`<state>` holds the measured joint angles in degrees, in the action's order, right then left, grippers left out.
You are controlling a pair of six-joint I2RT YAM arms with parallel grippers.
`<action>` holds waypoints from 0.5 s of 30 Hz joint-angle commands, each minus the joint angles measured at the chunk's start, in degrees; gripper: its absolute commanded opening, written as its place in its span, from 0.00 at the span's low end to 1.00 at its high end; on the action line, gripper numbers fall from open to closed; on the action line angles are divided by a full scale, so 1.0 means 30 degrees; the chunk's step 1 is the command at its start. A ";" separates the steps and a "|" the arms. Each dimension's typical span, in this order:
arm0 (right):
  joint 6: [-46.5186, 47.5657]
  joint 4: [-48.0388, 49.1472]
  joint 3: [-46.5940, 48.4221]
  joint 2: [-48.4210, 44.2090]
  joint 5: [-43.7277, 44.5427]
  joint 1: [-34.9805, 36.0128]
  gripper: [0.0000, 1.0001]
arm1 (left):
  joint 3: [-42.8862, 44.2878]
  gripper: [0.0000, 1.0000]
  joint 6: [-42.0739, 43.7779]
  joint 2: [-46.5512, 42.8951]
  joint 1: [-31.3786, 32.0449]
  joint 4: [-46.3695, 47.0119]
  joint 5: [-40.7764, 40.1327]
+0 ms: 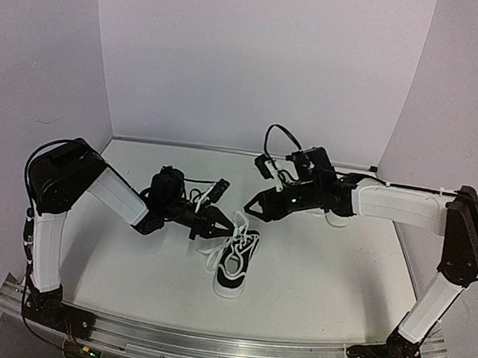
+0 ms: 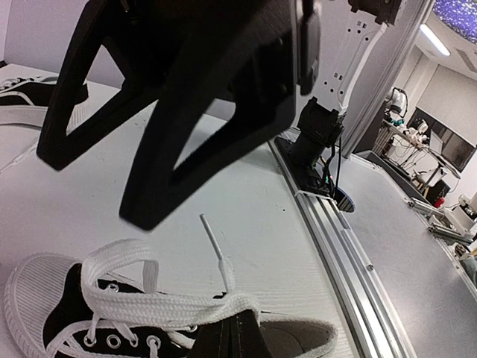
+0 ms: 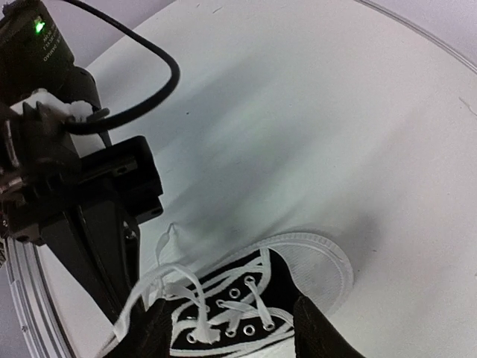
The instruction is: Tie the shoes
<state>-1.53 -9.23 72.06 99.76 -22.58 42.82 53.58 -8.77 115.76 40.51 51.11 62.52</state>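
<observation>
One black sneaker (image 1: 231,274) with a white sole and toe cap lies at the table's middle, its white laces (image 2: 164,306) loose. It also shows in the left wrist view (image 2: 52,317) and the right wrist view (image 3: 298,268). My left gripper (image 1: 232,226) sits low at the shoe's opening, shut on a lace strand (image 2: 237,328); the lace's tip (image 2: 212,239) sticks up beyond it. My right gripper (image 1: 258,205) hangs open and empty above the shoe (image 3: 238,339), just beyond the left one. The second sneaker (image 2: 22,93) lies farther off, mostly hidden behind the right gripper.
An aluminium rail (image 1: 221,348) runs along the table's near edge, also seen in the left wrist view (image 2: 350,246). The right arm's base (image 2: 317,134) stands on it. White walls (image 1: 260,61) close the back and sides.
</observation>
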 commanded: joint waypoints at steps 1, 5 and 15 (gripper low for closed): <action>-0.1851 0.0562 -0.0600 -0.1845 -0.2327 -0.0846 0.58 | 0.0301 0.00 -0.1364 0.0428 0.0002 0.3138 -0.0115; -0.3274 0.1484 -0.1474 -0.2195 -0.4544 -0.1202 0.60 | 0.0249 0.00 -0.1384 0.0422 0.0002 0.3232 -0.0230; -0.7317 0.5650 -0.3392 -0.1081 -0.7154 -0.1236 0.44 | -0.0028 0.00 -0.1238 0.0221 0.0015 0.3263 -0.0593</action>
<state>-18.74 1.22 62.40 95.16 -40.56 39.13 53.58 -12.08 116.99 40.51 57.74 61.30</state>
